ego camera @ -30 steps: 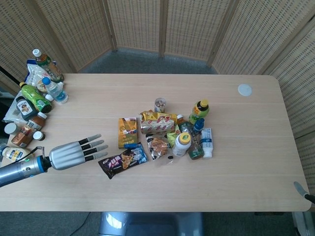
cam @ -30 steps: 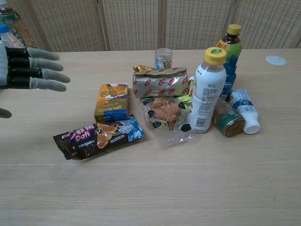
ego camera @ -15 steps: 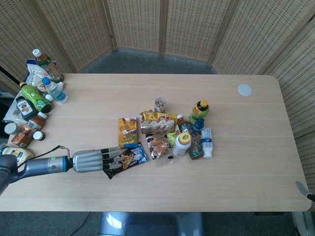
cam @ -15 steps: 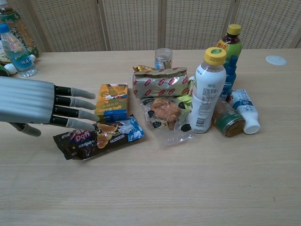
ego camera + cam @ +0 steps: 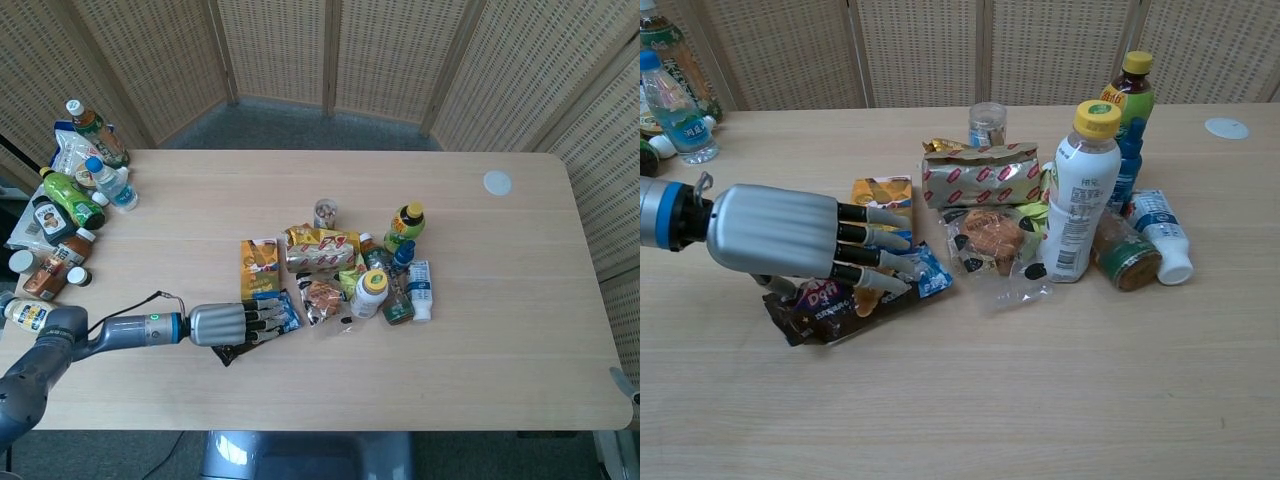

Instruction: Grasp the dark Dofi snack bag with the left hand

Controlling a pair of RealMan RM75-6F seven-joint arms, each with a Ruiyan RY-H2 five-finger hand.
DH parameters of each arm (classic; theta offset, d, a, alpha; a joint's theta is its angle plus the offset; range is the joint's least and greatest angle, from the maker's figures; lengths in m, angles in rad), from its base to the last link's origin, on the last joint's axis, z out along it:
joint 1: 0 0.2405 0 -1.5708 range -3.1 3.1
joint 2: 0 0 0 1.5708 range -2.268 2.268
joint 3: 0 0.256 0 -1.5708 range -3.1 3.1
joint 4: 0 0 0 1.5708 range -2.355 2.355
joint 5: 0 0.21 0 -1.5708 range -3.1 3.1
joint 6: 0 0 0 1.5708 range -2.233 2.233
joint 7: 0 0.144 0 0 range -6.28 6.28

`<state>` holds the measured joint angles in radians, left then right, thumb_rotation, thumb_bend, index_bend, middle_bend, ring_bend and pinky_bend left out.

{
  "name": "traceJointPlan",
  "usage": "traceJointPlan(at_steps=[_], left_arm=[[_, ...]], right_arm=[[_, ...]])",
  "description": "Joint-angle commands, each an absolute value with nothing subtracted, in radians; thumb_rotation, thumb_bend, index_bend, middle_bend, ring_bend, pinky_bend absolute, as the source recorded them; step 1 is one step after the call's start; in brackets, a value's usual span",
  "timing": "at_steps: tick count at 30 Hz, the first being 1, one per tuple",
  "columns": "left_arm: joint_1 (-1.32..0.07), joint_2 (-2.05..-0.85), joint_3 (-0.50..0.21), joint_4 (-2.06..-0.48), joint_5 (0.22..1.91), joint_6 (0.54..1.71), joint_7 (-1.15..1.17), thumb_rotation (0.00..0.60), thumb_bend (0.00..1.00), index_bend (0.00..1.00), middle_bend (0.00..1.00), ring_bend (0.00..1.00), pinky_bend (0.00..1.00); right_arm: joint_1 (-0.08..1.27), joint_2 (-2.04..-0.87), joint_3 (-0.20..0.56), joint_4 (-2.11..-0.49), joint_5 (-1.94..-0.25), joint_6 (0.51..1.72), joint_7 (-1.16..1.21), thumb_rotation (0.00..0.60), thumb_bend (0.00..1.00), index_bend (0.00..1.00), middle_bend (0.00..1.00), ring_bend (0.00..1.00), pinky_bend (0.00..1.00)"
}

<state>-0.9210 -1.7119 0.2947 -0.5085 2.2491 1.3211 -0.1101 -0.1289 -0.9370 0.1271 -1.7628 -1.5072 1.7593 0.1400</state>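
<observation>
The dark Dofi snack bag [image 5: 818, 305] lies flat on the table [image 5: 1040, 400], left of the snack pile; in the head view its dark end [image 5: 228, 352] sticks out below the hand. My left hand [image 5: 790, 232] [image 5: 225, 323] hovers low over the bag, palm down. Its fingers [image 5: 875, 255] stretch across the bag's top towards the blue end [image 5: 932, 275], and the thumb [image 5: 775, 285] sits by the bag's left end. I cannot see the fingers closed around the bag. Only a grey sliver of my right hand [image 5: 628, 383] shows at the right edge.
An orange box [image 5: 880, 190] lies just behind the fingers. A gold striped pack [image 5: 980, 175], a clear pastry bag [image 5: 985, 240] and a white bottle with a yellow cap [image 5: 1080, 195] stand to the right. Several bottles [image 5: 70, 195] crowd the table's left edge.
My left hand has moved right and down, from beside the bag to over it, its fingers now covering the bag's middle. The bag has shifted slightly.
</observation>
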Motion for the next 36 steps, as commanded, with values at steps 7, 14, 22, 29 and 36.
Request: traceJointPlan(at_steps=[7,14,22,29,36], left_arm=[[-0.940,-1.751,0.323,-0.529,2.207,1.251,-0.065,0.600,0.00,0.10,0.02,0.05,0.08],[-0.943,-1.767,0.332,-0.549,2.188,1.279,-0.035,0.600,0.04,0.64,0.52,0.52,0.48],[-0.949,-1.754,0.342,-0.571,2.174,1.325,-0.019,0.600,0.08,0.78,0.67,0.65,0.61],[-0.975,-1.651,0.299,-0.688,2.143,1.418,0.020,0.600,0.09,0.78,0.67,0.65,0.61],[-1.001,-1.459,0.259,-0.901,2.118,1.458,0.107,0.600,0.08,0.77,0.66,0.64,0.60]], right_arm=[[-0.135,-0.926,0.130,-1.762,-1.506,1.768,0.168,0.600,0.00,0.00,0.00,0.00,0.00],[-0.136,-0.925,0.128,-1.763,-1.511,1.768,0.171,0.600,0.00,0.00,0.00,0.00,0.00],[-0.137,-0.925,0.127,-1.764,-1.514,1.770,0.168,0.600,0.00,0.00,0.00,0.00,0.00],[-0.137,-0.926,0.126,-1.765,-1.516,1.770,0.164,0.600,0.00,0.00,0.00,0.00,0.00],[-0.140,-0.924,0.124,-1.771,-1.526,1.778,0.163,0.600,0.00,0.00,0.00,0.00,0.00]])
